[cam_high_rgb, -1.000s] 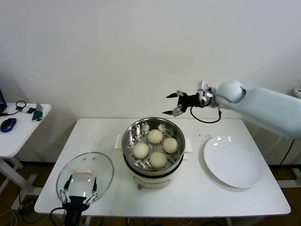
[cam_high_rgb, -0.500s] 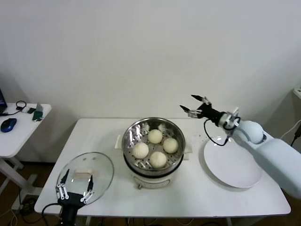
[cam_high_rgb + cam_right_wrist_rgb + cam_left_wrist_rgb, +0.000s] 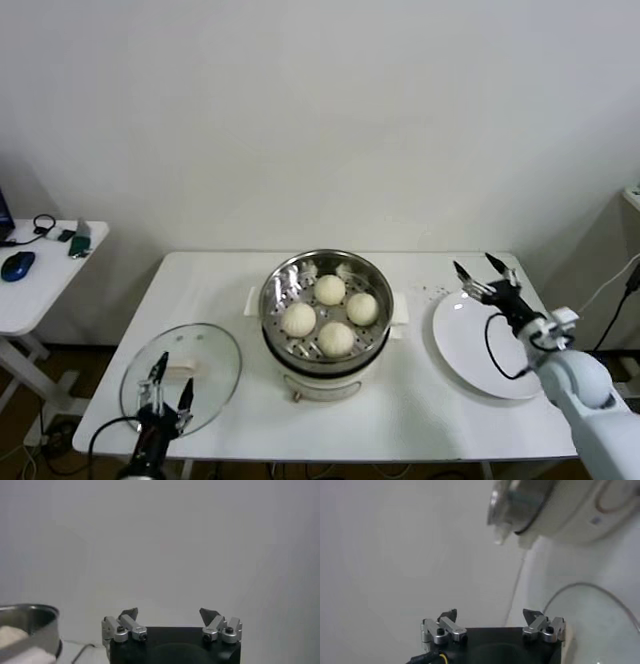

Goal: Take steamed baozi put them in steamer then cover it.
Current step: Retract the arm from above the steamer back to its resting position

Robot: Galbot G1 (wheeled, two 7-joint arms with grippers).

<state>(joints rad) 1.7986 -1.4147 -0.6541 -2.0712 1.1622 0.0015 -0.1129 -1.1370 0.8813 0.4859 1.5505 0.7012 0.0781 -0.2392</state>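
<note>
Several cream-white baozi [image 3: 330, 289] lie in the shiny steamer [image 3: 283, 278] on its white pot base at the table's middle. The glass cover [image 3: 212, 352] lies flat at the front left, its white bar handle up. My left gripper [image 3: 175, 370] hangs open over the cover's near part, close to the handle. In the left wrist view the open left gripper [image 3: 490, 615] faces the pot base [image 3: 560, 510], with the cover's rim [image 3: 590, 587] to one side. My right gripper [image 3: 474, 263] is open and empty over the plate's far edge; its wrist view shows the right gripper [image 3: 169, 612] and the steamer [image 3: 30, 612].
A flat white plate [image 3: 495, 350] lies to the right of the steamer with nothing on it. A small side table [image 3: 40, 275] with a mouse and small items stands at the far left. A white wall runs behind the table.
My right arm swung from behind the steamer rightward and down to the plate's far edge, still open. My left gripper turned and edged a little inward over the cover.
</note>
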